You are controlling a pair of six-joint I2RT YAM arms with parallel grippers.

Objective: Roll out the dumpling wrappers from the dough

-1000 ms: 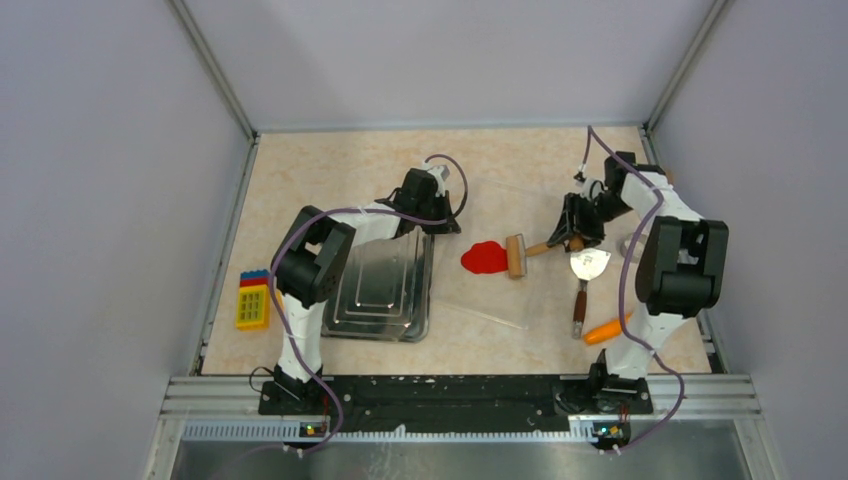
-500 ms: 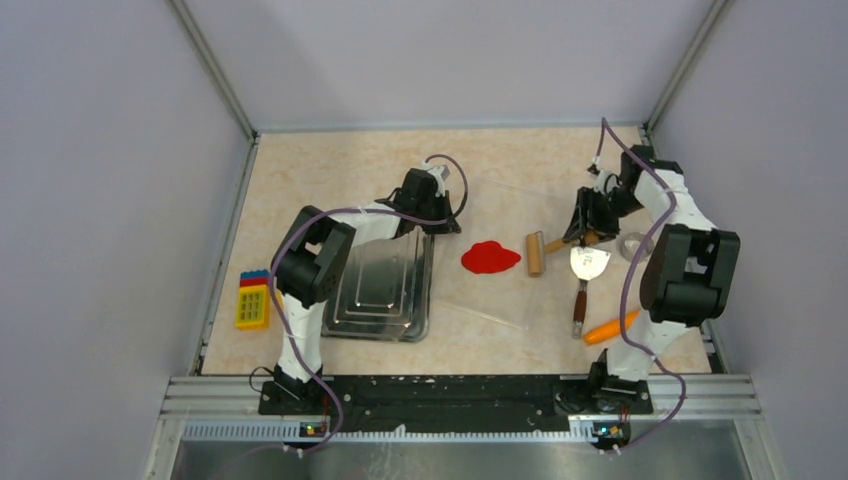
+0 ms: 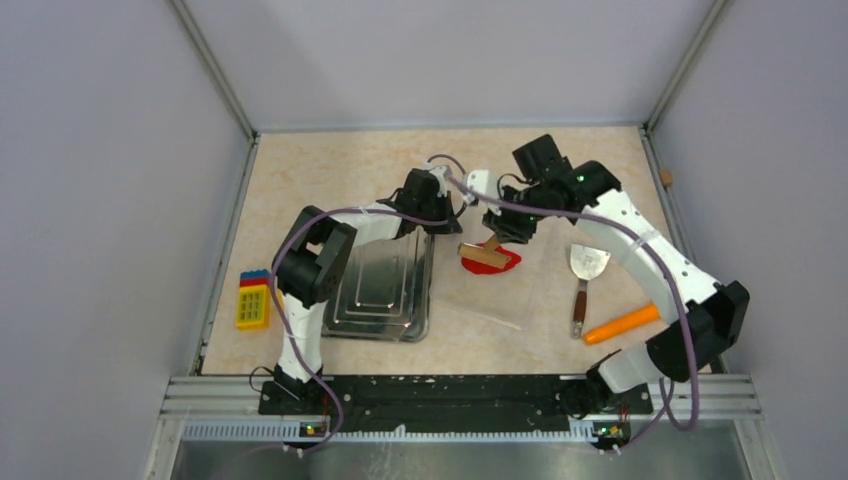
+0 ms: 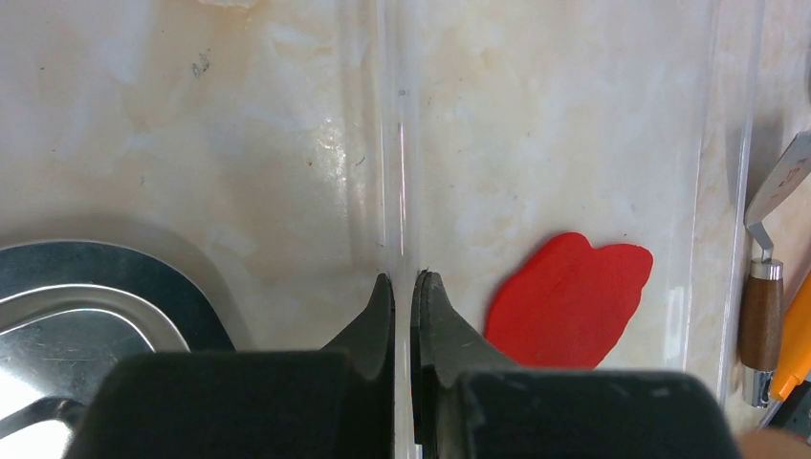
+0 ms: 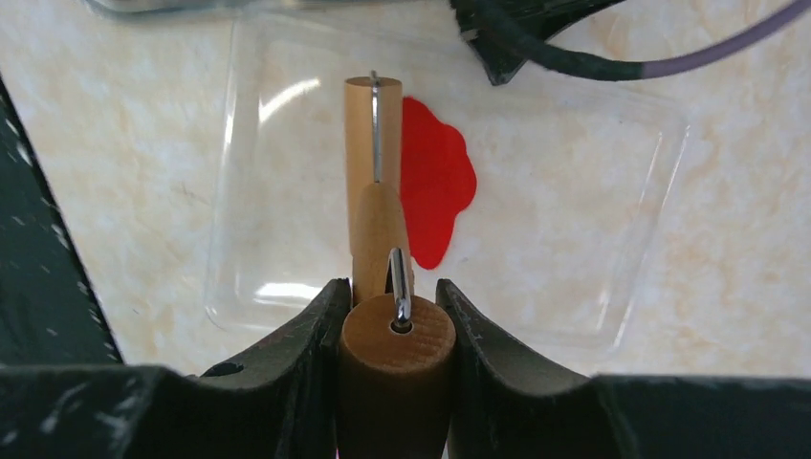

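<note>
The dough point(image 3: 503, 262) is a flat, irregular bright red piece lying on a clear plastic sheet point(image 3: 480, 292) mid-table. A wooden roller point(image 3: 483, 254) is held in the air above the dough. My right gripper point(image 3: 505, 228) is shut on the roller's handle. In the right wrist view the handle's round end sits between the jaws of my right gripper point(image 5: 395, 316), with the roller barrel point(image 5: 361, 134) beside the dough point(image 5: 438, 177). My left gripper point(image 4: 403, 282) is shut on the sheet's raised edge point(image 4: 400, 143), left of the dough point(image 4: 569, 301). The dumpling wrappers are out of view.
A metal tray point(image 3: 385, 290) lies under the left arm. A spatula point(image 3: 583, 280) and an orange carrot point(image 3: 622, 324) lie to the right of the sheet. Yellow and blue toy blocks point(image 3: 252, 300) sit at the far left. Walls enclose the table on three sides.
The right arm swung left and reached over from the far side, carrying the roller from beside the spatula to above the dough. The left arm stayed still.
</note>
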